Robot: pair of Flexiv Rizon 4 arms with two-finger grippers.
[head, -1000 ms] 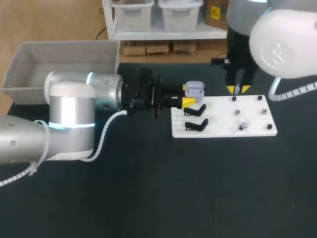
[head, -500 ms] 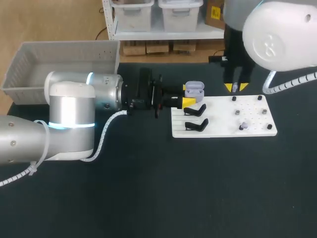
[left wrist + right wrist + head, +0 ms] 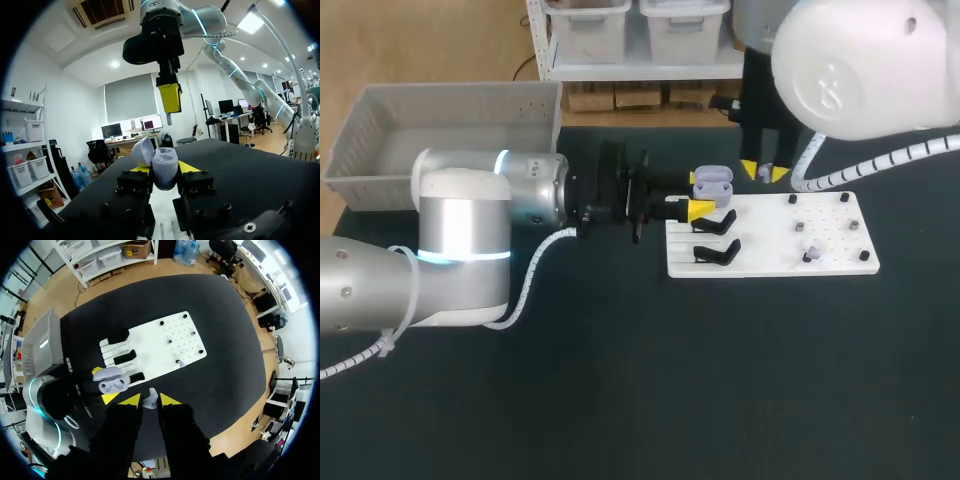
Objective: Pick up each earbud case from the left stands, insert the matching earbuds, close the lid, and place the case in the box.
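A lavender earbud case (image 3: 713,179) with its lid open is held over the left edge of the white board (image 3: 770,262) by my left gripper (image 3: 700,193), which is shut on it. In the left wrist view the case (image 3: 164,162) sits between the yellow tips of the left gripper (image 3: 164,172). My right gripper (image 3: 761,172) hangs just right of the case, shut on a small white earbud (image 3: 149,399). From the right wrist view the case (image 3: 112,382) lies ahead of the right gripper (image 3: 146,400), a little to one side. Two black stands (image 3: 716,222) (image 3: 718,252) on the board are bare.
Small earbuds (image 3: 809,256) sit on the pegged right half of the board. A grey basket (image 3: 380,150) stands at the table's back left. The dark tabletop in front of the board is open.
My right arm has swung left and slightly back, bringing its gripper from above the board's pegs to beside the open case. The left arm and case have stayed put.
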